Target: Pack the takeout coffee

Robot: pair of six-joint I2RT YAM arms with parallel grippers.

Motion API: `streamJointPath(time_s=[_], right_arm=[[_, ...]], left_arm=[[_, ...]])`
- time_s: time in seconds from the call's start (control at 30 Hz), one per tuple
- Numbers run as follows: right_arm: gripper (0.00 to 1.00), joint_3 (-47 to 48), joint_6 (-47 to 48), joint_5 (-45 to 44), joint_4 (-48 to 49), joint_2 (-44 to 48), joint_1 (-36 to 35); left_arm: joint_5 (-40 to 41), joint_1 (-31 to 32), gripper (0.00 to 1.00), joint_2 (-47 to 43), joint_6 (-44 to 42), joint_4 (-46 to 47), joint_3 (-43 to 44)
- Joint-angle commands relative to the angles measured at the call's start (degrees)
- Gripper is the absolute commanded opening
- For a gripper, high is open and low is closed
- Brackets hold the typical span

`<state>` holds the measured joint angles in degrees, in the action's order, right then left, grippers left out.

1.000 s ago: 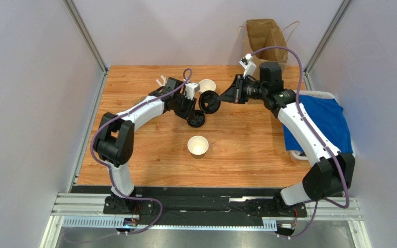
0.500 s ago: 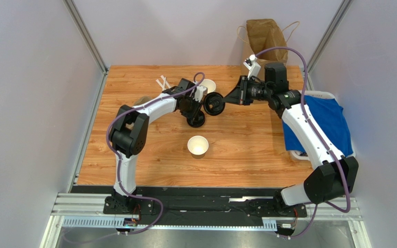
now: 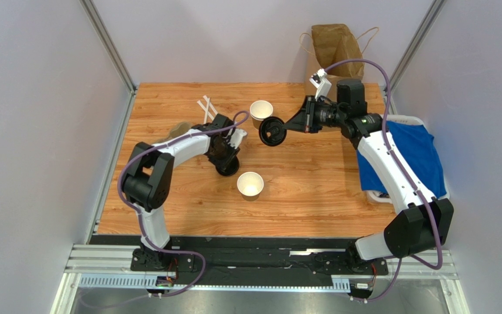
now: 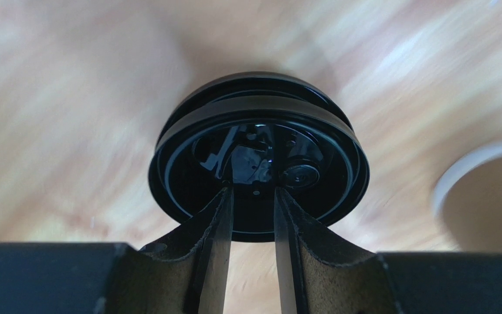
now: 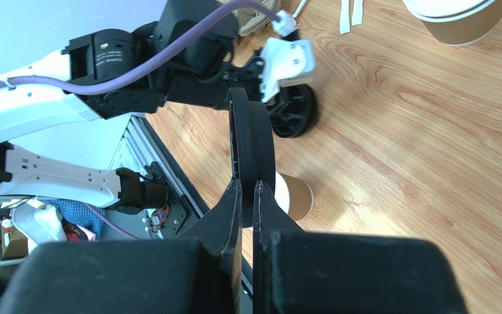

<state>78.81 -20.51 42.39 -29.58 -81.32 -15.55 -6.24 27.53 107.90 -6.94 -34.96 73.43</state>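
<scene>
Left-held lid (image 4: 258, 154) had shifted left and toward front, close beside near kraft cup (image 3: 250, 184), which stood open on tabletop (image 3: 312, 190). Jaws of left gripper (image 4: 252, 191) clenched on it. Jaws of right gripper (image 5: 247, 186) pinched second lid (image 3: 272, 133) aloft near far cup (image 3: 261, 110). Step was likely lidding. Next move called for setting left-held lid down on tabletop, then release.

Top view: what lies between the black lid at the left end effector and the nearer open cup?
Only bare wooden tabletop; lid and cup stand apart. The left wrist view shows it too.
</scene>
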Motion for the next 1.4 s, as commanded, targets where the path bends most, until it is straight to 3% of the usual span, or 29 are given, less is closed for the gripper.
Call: streamJointPath(time_s=[0.0, 0.27, 0.37, 0.57, 0.73, 0.83, 0.87, 1.07, 1.23, 1.27, 1.37], right_arm=[[0.00, 1.09, 1.62, 0.94, 0.84, 1.78, 0.26], [0.00, -0.14, 2.67, 0.76, 0.93, 1.78, 0.26], [0.00, -0.84, 2.50, 0.85, 1.37, 1.69, 0.17], [0.00, -1.81, 2.23, 1.03, 1.90, 1.25, -0.18], [0.00, -2.08, 2.58, 0.59, 1.81, 1.34, -1.06], [0.00, -2.16, 3.20, 0.24, 1.02, 1.69, -1.76], [0.00, -2.16, 3.46, 0.24, 0.84, 1.86, -1.94], [0.00, -3.22, 3.64, 2.95, 0.75, 3.01, -3.69], [0.00, -3.66, 4.16, 6.29, 1.11, 3.71, -4.75], [0.00, -3.48, 4.77, 6.39, 1.02, 3.89, -5.01], [0.00, -0.17, 12.57, 3.76, -3.10, 3.98, -6.68]], left_arm=[[4.03, -4.84, 0.37, -6.63, -4.39, -4.94, -6.44], [9.31, -14.86, 0.37, -16.57, -12.83, -6.70, -21.38], [9.93, -23.10, 0.37, -19.82, -17.04, -8.10, -23.15], [11.95, -33.40, 0.37, -23.34, -23.28, -9.77, -23.16], [10.99, -36.32, 0.37, -23.17, -24.18, -11.35, -20.62], [4.68, -36.58, 0.37, -25.27, -23.03, -17.32, -15.89], [-1.17, -36.58, 0.38, -27.63, -21.90, -19.51, -14.29], [-17.20, -36.23, 0.48, -37.49, -19.78, -29.72, -4.09], [-24.58, -34.91, 0.51, -40.48, -16.80, -31.04, 1.34], [-30.96, -34.48, 0.54, -40.92, -15.75, -30.44, 2.50], [-38.38, -29.57, 0.64, -42.15, -7.24, -23.96, 6.28]])
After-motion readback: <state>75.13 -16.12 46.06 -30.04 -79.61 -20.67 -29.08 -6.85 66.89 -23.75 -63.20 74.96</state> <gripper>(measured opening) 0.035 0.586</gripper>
